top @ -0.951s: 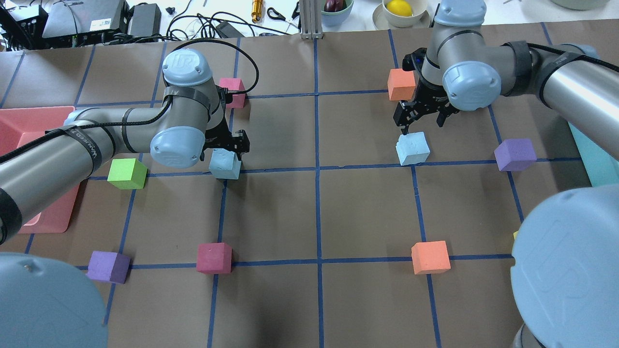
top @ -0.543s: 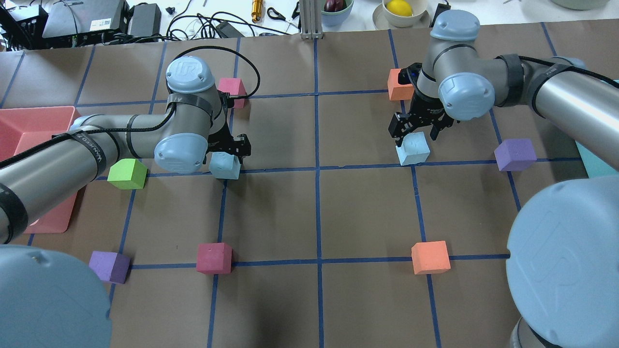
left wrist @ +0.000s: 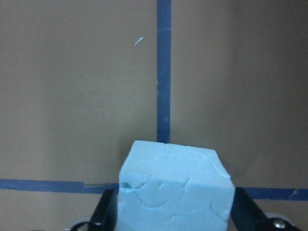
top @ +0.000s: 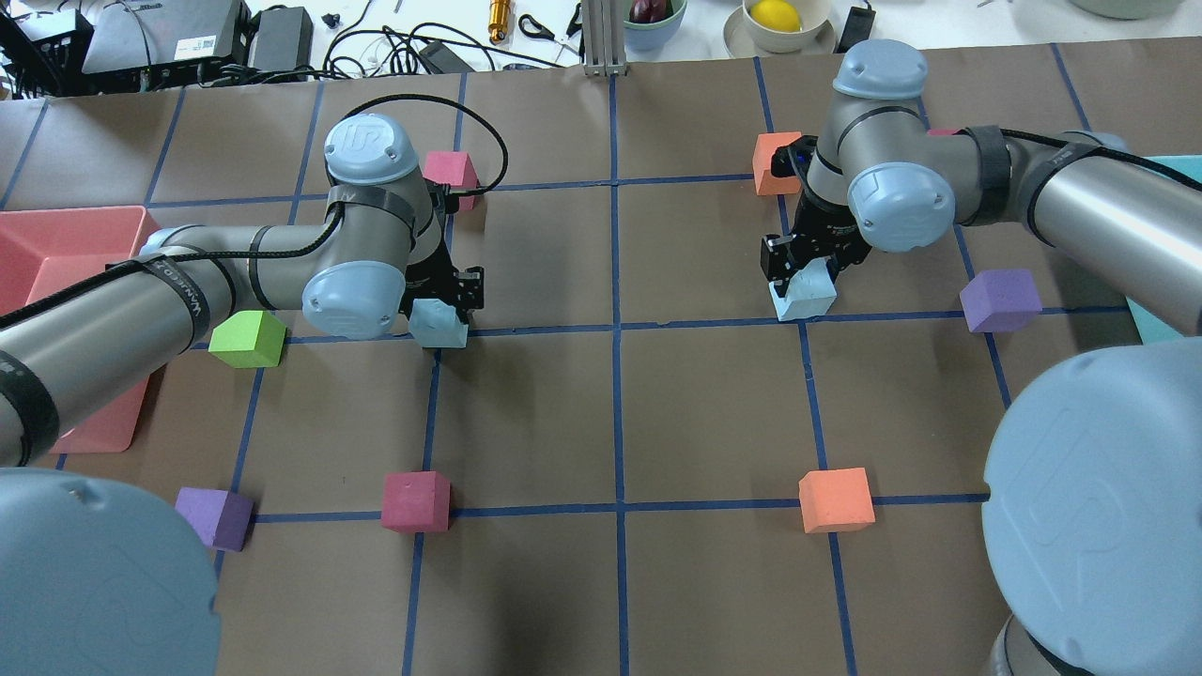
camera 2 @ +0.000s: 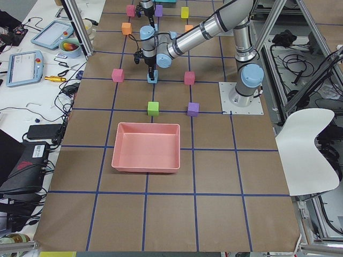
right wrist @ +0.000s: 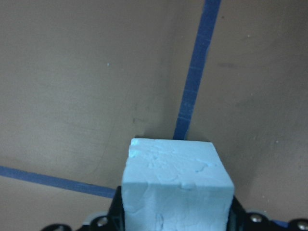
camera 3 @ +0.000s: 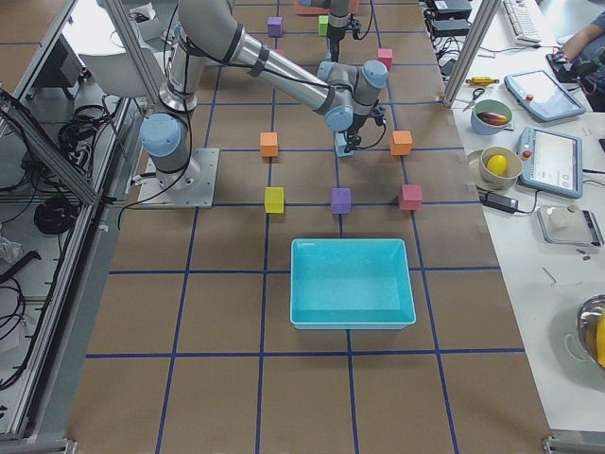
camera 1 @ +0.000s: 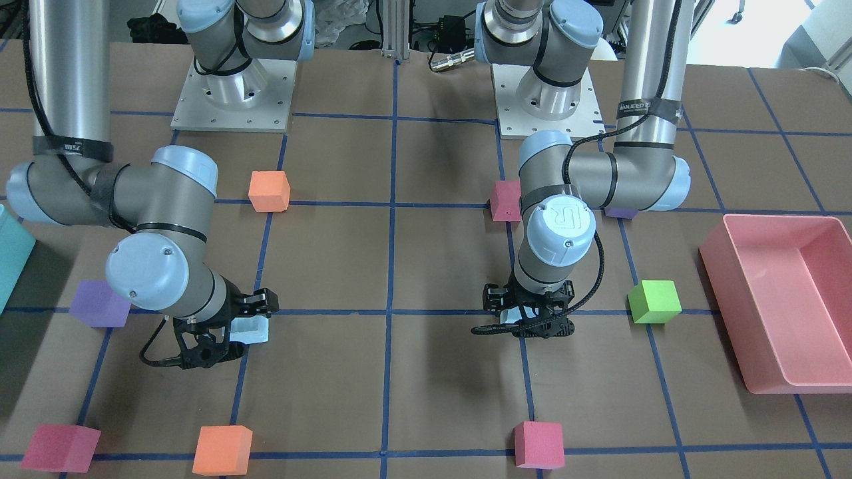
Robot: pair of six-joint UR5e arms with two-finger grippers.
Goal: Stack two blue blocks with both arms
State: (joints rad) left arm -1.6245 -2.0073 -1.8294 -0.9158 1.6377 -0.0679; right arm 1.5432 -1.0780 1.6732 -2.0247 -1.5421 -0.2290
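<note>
Blue block (left wrist: 175, 187) — inside left tool (left wrist: 176, 217)

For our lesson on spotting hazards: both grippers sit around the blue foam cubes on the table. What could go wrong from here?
1. The left gripper and right gripper straddle the left blue cube and right blue cube. Whether they press is unclear, so a lift might slip.
2. The foam faces look dented, so a squeezed cube may seat crooked and topple when stacked.
</note>
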